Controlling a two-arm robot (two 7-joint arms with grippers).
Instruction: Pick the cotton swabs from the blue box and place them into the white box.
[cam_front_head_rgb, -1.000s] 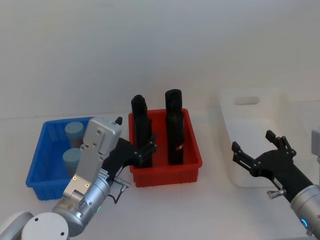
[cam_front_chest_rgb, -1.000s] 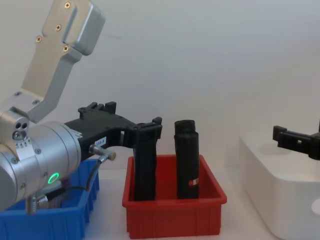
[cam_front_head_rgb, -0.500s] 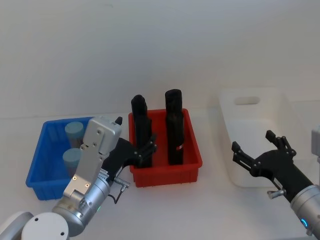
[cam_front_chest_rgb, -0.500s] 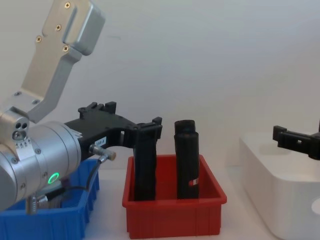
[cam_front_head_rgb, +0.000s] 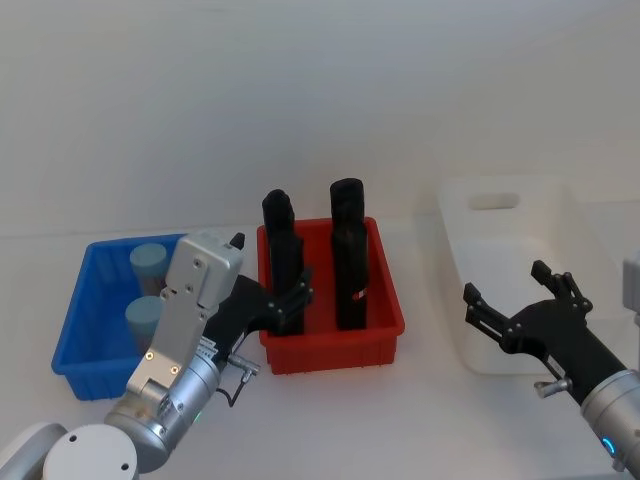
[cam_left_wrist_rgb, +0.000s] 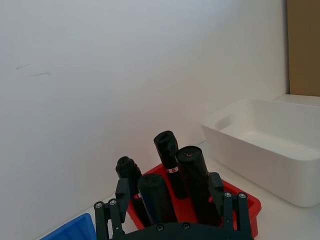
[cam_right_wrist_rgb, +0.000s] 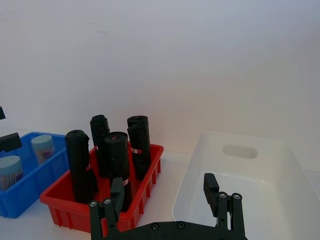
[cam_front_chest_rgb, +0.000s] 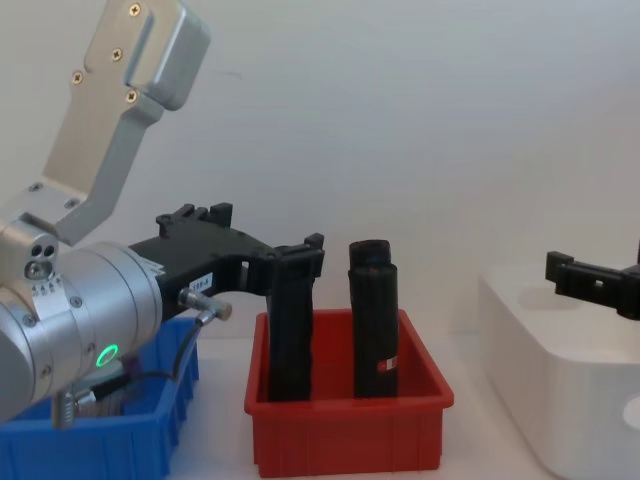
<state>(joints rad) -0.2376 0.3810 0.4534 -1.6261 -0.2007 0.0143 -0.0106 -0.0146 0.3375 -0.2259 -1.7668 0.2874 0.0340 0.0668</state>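
Two tubs of cotton swabs (cam_front_head_rgb: 150, 262) sit in the blue box (cam_front_head_rgb: 78, 335), which is on the robot's left side of the table (cam_front_head_rgb: 340, 425). Both tubs have pale blue lids and stand up straight, one behind the other. No gripper is touching them.

The left gripper (cam_front_head_rgb: 270, 268) is up in the air, off to the right of the blue box. It is by the near left corner of the red bin (cam_front_head_rgb: 335, 352). Its two fingers are spread wide apart and hold nothing. The cotton swabs are not between the fingers. They are off to the side, past the arm's silver part, and lower down. In the left wrist view the fingers point at the tall black things (cam_front_head_rgb: 348, 255) that stand in the red bin. One finger is very close to the left black thing, but the pictures do not show if they touch.

The white box (cam_front_head_rgb: 510, 262) stands on the right, beside the red bin. It is taller than the red bin.

The right gripper (cam_front_head_rgb: 505, 282) hangs in the air at the near side of the white box. Its fingers are wide apart too, and there is nothing in them. The cotton swabs are far from it, on the other side of the red bin.
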